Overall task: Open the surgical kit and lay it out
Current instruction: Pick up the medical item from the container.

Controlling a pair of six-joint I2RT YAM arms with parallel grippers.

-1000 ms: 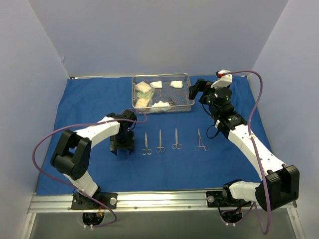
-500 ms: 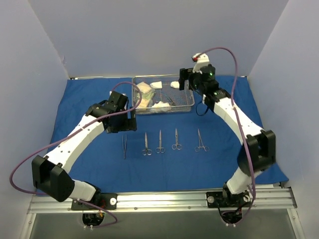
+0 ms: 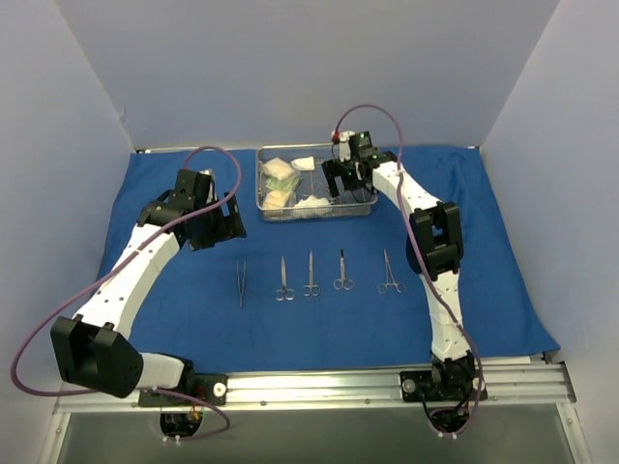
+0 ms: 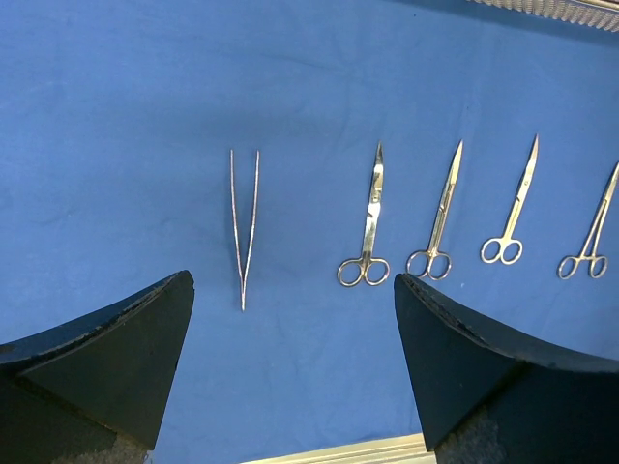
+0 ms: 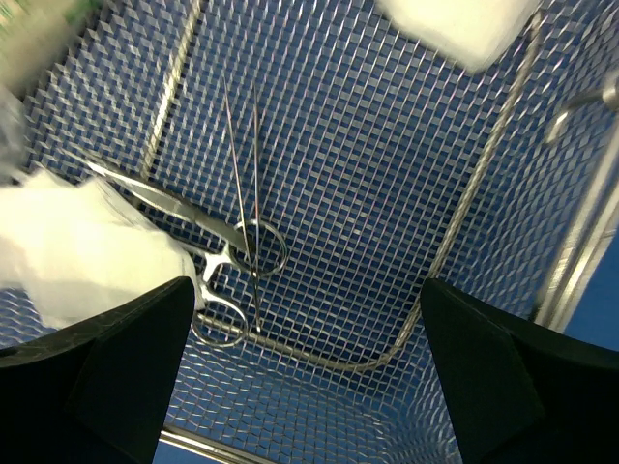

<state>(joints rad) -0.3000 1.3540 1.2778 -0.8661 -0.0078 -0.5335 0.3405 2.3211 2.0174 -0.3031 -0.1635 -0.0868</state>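
Closest to me, in front of the wire-mesh tray (image 3: pixel 319 215), the blue drape (image 3: pixel 319 329) has a row laid out: tweezers (image 4: pixel 244 227) at the left end, three scissors (image 4: pixel 366 227), then what I think are forceps (image 3: pixel 389 273), pretty tiny from up top. My left gripper (image 4: pixel 292 285) hangs just off the tray's near-left corner, jaws spread wide, nothing in them. My right gripper (image 5: pixel 308 290) sits over the tray's right half, also wide open and empty, with a pair of scissors (image 5: pixel 208 242), thin tweezers (image 5: pixel 242 174) and white gauze pads (image 5: pixel 77 256) on the mesh below.
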